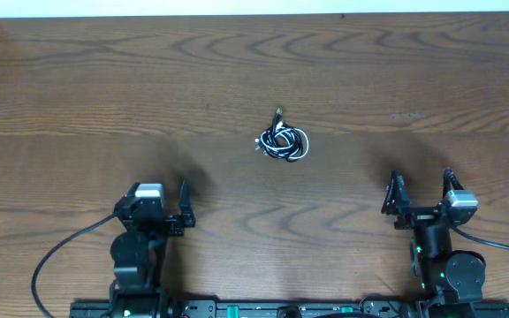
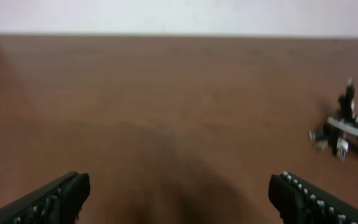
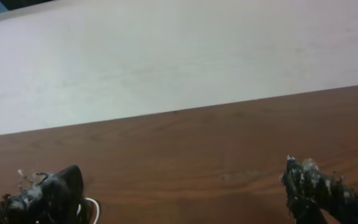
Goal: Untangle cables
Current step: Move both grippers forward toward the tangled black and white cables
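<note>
the left hand [image 1: 159,199], a black two-fingered robot hand with a pale block on its back, is raised well above the tabletop near the near edge, left of centre. its two fingers stand spread wide apart and there is nothing between them. in the left wrist view the ridged black fingertips [image 2: 55,198] sit at the bottom corners with only bare wood between them.

the right hand [image 1: 421,190], also black and two-fingered, sits near the near edge on the right side. it too is spread wide and has hold of nothing. in the right wrist view its fingertips [image 3: 319,190] look rough and flecked with pale specks.

the small tangled bundle of thin black and white cables [image 1: 283,140] lies by itself on the dark brown wood-grain tabletop [image 1: 78,88]. it is about midway between the left and right edges, farther from the near edge than both hands and well apart from each. one black plug end sticks out toward the far edge. the left wrist view shows the bundle [image 2: 347,124], blurred, at its right side.
</note>
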### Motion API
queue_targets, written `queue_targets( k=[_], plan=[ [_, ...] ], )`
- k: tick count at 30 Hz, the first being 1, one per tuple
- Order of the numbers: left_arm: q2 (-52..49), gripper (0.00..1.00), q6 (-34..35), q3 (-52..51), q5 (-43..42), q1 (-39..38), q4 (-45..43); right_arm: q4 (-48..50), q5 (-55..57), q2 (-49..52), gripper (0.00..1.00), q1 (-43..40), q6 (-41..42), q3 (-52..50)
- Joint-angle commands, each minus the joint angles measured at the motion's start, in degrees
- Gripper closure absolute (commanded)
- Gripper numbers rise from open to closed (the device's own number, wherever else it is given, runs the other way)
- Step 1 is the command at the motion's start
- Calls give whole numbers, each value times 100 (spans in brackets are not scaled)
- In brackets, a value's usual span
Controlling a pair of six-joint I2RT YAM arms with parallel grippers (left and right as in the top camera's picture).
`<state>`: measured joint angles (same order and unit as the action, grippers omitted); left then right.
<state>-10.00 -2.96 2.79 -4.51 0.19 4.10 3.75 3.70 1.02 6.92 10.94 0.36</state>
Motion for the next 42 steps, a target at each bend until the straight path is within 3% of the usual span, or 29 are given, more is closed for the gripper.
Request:
queue_targets(
  k=[1, 15, 27, 32, 42],
  plan=[
    [-501, 4, 46, 417, -76, -28, -7, -85, 155, 20, 1, -50, 39, -4],
    [-2592, 4, 46, 1692, -101, -28, 2, -184, 240, 1097, 1, -50, 37, 190],
    [-3818, 4, 61, 2542, -710, -28, 22, -136, 234, 3560, 1, -50, -20, 1189],
    [-4103, 4, 457, 2841, -713, -28, 59, -142, 205, 4688, 1, -50, -229, 1799],
    [-4900, 4, 525, 3963, -857, -28, 2002, -997, -103, 6870, 1, -50, -592, 3366]
  ],
)
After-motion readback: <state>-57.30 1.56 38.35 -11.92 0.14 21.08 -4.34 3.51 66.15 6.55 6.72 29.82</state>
